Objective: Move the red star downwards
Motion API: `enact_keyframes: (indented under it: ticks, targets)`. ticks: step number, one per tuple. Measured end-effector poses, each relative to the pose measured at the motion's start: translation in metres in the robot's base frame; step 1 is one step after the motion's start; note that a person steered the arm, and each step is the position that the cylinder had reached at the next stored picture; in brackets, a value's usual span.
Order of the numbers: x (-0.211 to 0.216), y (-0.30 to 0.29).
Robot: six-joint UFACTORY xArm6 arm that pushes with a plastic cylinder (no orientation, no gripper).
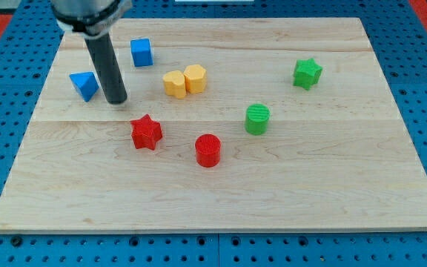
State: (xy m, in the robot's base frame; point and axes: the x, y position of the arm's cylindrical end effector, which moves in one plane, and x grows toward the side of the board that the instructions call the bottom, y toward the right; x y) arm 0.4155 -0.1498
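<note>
The red star (pixel 146 133) lies on the wooden board (pixel 332 185), left of the middle. My tip (pixel 116 100) rests on the board above and to the left of the red star, a short gap away from it. The tip stands between the blue triangular block (pixel 85 85) on its left and the yellow blocks on its right. The rod rises from the tip to the view's top left.
A red cylinder (pixel 207 150) sits right of the star. A blue cube (pixel 141 52) is near the top left. A yellow heart-shaped block (pixel 173 84) touches a yellow hexagon (pixel 195 78). A green cylinder (pixel 257 119) and a green star (pixel 307 73) lie to the right.
</note>
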Motion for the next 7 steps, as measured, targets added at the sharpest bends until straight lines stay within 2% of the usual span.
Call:
enact_keyframes:
  ticks: [1,3,7]
  targets:
    - [0.019,0.042]
    - [0.037,0.08]
    - [0.036,0.066]
